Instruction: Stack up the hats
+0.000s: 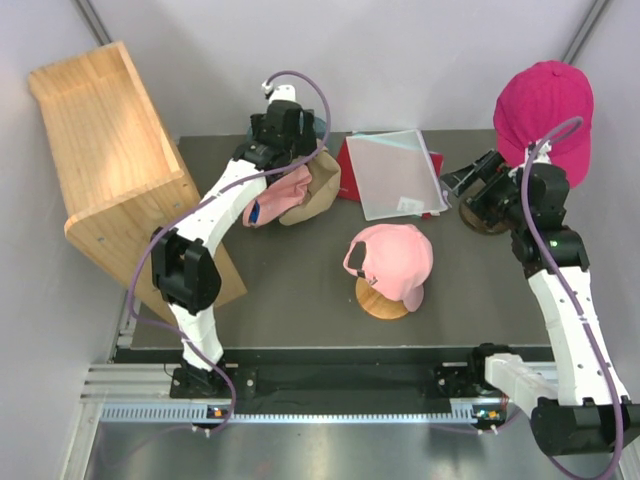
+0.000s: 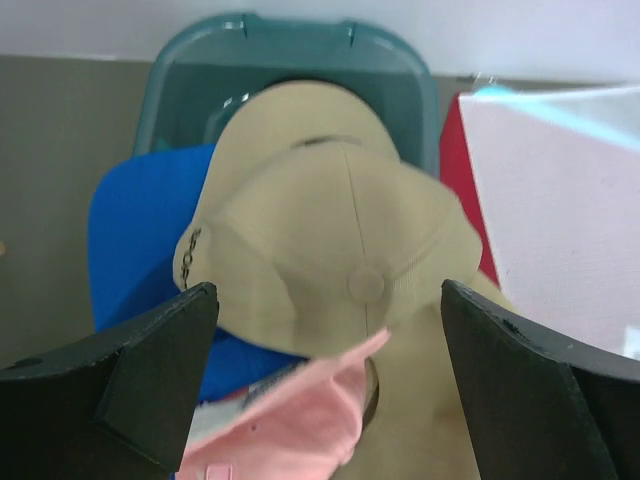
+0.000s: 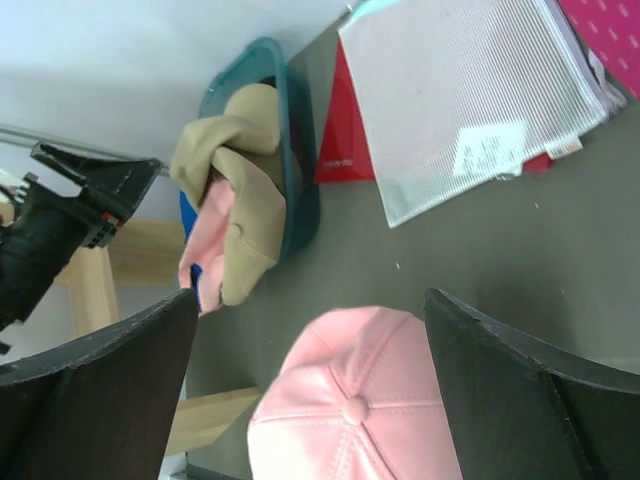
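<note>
A tan cap, a light pink cap and a bright blue cap lie piled at the back, spilling from a teal bin. My left gripper hovers open just above the pile; in the left wrist view the tan cap, blue cap and pink cap lie between and below its fingers. A second light pink cap sits on a wooden knob stand. A magenta cap sits at the back right. My right gripper is open and empty. The black and dark green caps are out of view.
A clear folder lies on a red one at the back middle. A wooden shelf leans at the left. A round wooden base sits under my right wrist. The right wrist view shows the pink cap below.
</note>
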You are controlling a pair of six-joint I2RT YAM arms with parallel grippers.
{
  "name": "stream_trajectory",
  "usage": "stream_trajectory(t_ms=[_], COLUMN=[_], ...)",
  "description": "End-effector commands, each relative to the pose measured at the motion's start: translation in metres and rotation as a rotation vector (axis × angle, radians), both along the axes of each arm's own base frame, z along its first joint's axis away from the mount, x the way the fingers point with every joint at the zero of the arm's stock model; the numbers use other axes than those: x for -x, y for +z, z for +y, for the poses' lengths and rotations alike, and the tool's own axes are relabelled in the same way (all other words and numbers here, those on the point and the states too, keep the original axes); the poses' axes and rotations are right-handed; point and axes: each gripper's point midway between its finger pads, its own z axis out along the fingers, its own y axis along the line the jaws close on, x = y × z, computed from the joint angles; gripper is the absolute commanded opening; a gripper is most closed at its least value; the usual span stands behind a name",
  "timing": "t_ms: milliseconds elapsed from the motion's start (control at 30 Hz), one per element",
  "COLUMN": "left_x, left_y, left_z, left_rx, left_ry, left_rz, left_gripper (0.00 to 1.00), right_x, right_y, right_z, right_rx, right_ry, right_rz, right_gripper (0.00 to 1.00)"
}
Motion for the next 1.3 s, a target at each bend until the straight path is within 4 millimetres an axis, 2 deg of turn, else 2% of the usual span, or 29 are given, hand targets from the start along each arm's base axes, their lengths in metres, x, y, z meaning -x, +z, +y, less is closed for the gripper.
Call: stream_trajectory(t_ms=[0, 67, 100, 133, 200, 233, 333, 500, 600, 633, 733, 767, 800, 867, 933, 1067, 1133, 1200, 1267], left_x=[-0.031, -0.042, -0.045, -0.050, -0.054, -0.055, -0.054, -0.052, -0.053, -0.052, -0.053, -0.053, -0.054, -0.053, -0.054, -0.052, -0.050, -0.048, -0.044], left_y=[0.041, 0.028, 0.030, 0.015, 0.009, -0.005, -0.025, -0.039, -0.038, -0.039, -0.043, -0.043, -0.043, -0.038, -0.029, -0.004, 0.019, 0.035, 0.042], left_z=[-0.011, -0.013, -0.011, -0.013, -0.011, -0.010, -0.008, -0.003, -0.005, -0.005, -0.005, -0.006, -0.006, -0.005, -0.003, -0.003, 0.001, 0.006, 0.012], left_rx=[0.103, 0.115, 0.128, 0.121, 0.122, 0.111, 0.116, 0.123, 0.137, 0.139, 0.142, 0.142, 0.141, 0.138, 0.140, 0.148, 0.162, 0.159, 0.169], left_ry=[-0.045, -0.055, -0.051, -0.048, -0.029, -0.022, 0.001, 0.037, 0.031, 0.033, 0.032, 0.027, 0.026, 0.022, 0.023, 0.011, 0.020, 0.022, 0.044], left_rz=[-0.174, -0.152, -0.143, -0.113, -0.088, -0.050, 0.002, 0.032, 0.025, 0.025, 0.026, 0.027, 0.027, 0.017, -0.005, -0.056, -0.111, -0.149, -0.144], left_gripper=[0.96, 0.94, 0.93, 0.93, 0.92, 0.92, 0.90, 0.81, 0.59, 0.48, 0.34, 0.24, 0.20, 0.08, 0.00, 0.00, 0.00, 0.00, 0.00], right_x=[-0.011, -0.014, -0.016, -0.017, -0.020, -0.020, -0.022, -0.021, -0.020, -0.020, -0.020, -0.020, -0.019, -0.020, -0.020, -0.020, -0.021, -0.021, -0.021], right_y=[0.043, 0.041, 0.043, 0.044, 0.046, 0.046, 0.045, 0.046, 0.045, 0.045, 0.043, 0.043, 0.043, 0.043, 0.043, 0.043, 0.044, 0.043, 0.042], right_z=[0.003, 0.003, 0.003, 0.005, 0.004, 0.003, 0.002, -0.002, -0.002, -0.002, -0.003, -0.003, -0.003, -0.003, -0.003, -0.003, -0.003, -0.003, -0.003], right_rx=[0.000, -0.007, -0.008, -0.009, -0.004, -0.001, -0.005, -0.007, -0.009, -0.009, -0.013, -0.013, -0.014, -0.014, -0.015, -0.015, -0.014, -0.015, -0.015], right_ry=[0.021, 0.022, 0.023, 0.029, 0.031, 0.029, 0.023, 0.005, 0.001, 0.001, -0.002, -0.002, 0.000, 0.000, -0.001, -0.002, 0.000, -0.001, -0.001], right_rz=[-0.145, -0.139, -0.143, -0.145, -0.147, -0.146, -0.145, -0.148, -0.146, -0.146, -0.141, -0.140, -0.140, -0.138, -0.138, -0.138, -0.141, -0.138, -0.135], right_gripper=[0.94, 0.94, 0.94, 0.94, 0.94, 0.94, 0.94, 0.94, 0.94, 0.94, 0.94, 0.94, 0.94, 0.94, 0.94, 0.94, 0.94, 0.94, 0.94])
